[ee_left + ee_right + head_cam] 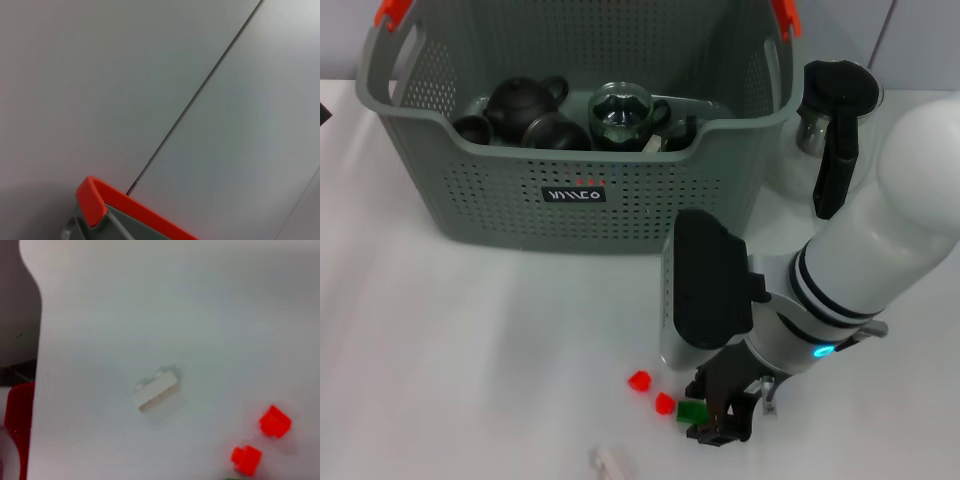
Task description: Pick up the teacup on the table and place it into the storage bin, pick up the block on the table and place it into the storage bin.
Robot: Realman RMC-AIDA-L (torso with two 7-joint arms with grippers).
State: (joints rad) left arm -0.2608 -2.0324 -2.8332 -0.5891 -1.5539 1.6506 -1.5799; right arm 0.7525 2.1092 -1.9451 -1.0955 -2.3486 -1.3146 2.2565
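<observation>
The grey-green storage bin (510,200) stands at the back of the table, its orange clip (95,200) filling a corner of the left wrist view. Inside it lie a dark teapot (523,103), a dark teacup (556,133) and a glass cup (620,115). A small green block (692,410) lies on the table near the front. My right gripper (712,410) is down at it, open, one black finger on each side. Just left of it sit two red blocks (639,380) (274,421). My left gripper is out of view.
A white block (612,462) (156,389) lies near the table's front edge. A glass pitcher with a black handle (832,120) stands right of the bin, behind my right arm. The table's edge and a red object (17,420) show in the right wrist view.
</observation>
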